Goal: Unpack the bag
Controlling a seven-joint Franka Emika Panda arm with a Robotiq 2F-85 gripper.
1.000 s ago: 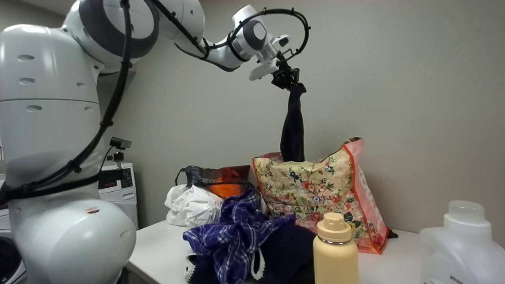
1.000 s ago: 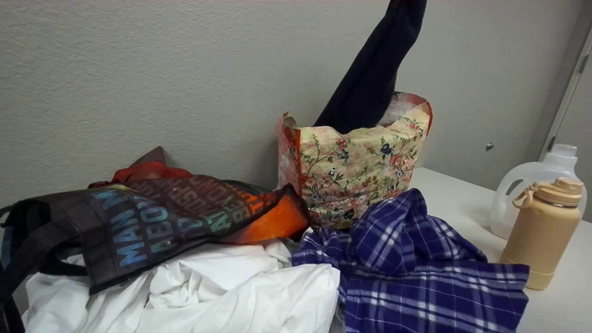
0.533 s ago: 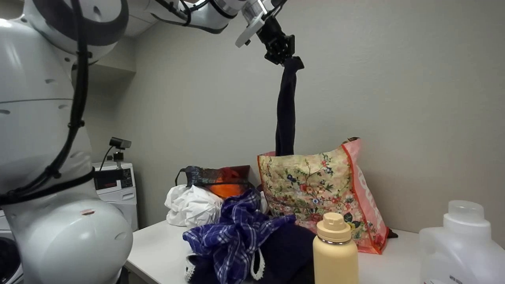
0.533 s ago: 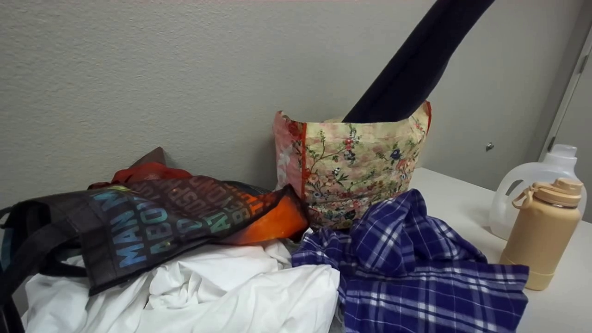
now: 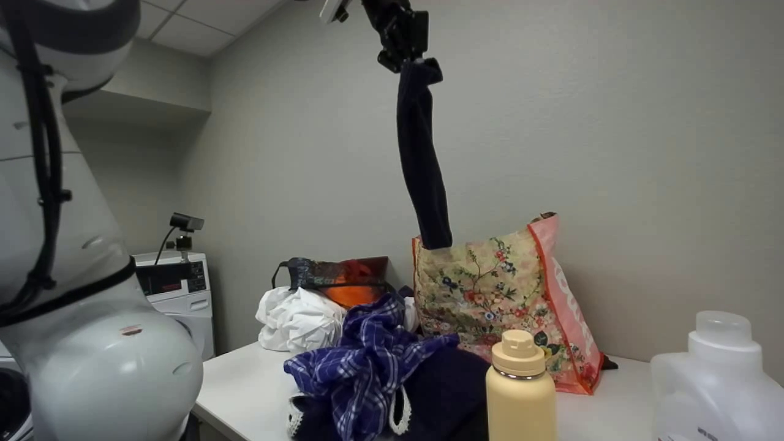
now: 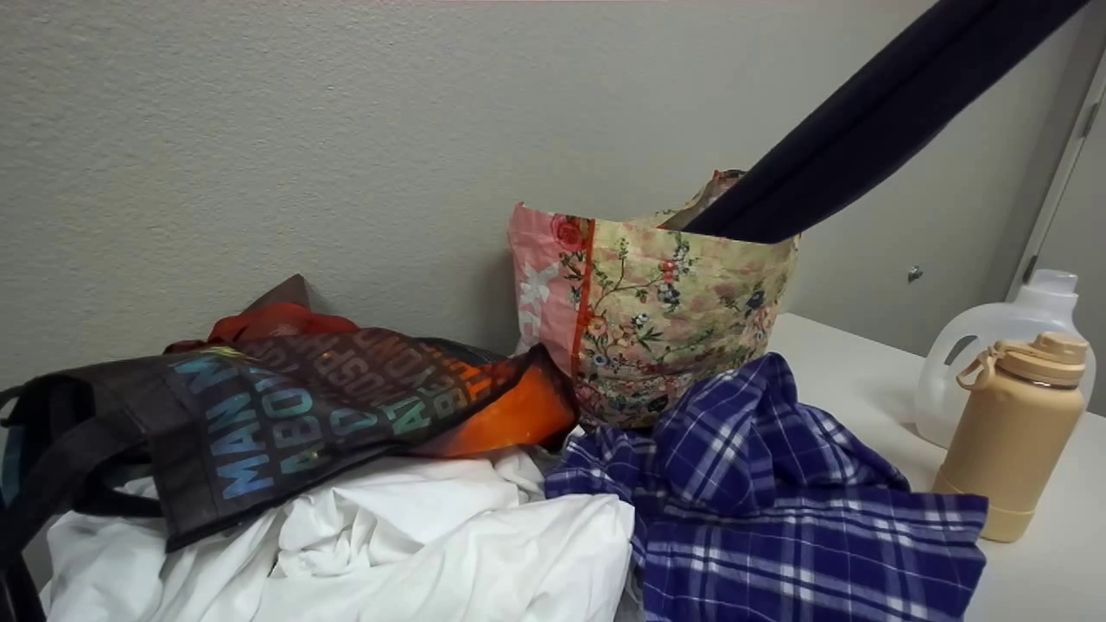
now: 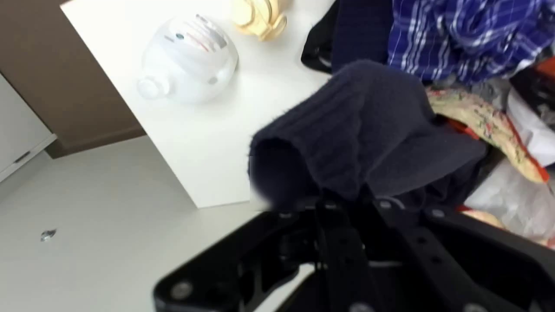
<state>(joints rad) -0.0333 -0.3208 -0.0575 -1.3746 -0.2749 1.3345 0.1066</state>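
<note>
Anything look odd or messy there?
Nothing looks spilled. The lettered dark bag lies slumped over crumpled white cloth rather than upright; the navy garment slants oddly from the floral bag because the gripper holds it high.

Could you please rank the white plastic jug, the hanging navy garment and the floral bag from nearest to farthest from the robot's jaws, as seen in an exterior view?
1. Hanging navy garment: pinched in the jaws, trailing below them.
2. Floral bag: below the jaws, somewhat to the picture's right.
3. White plastic jug: low at the picture's far right.
</note>
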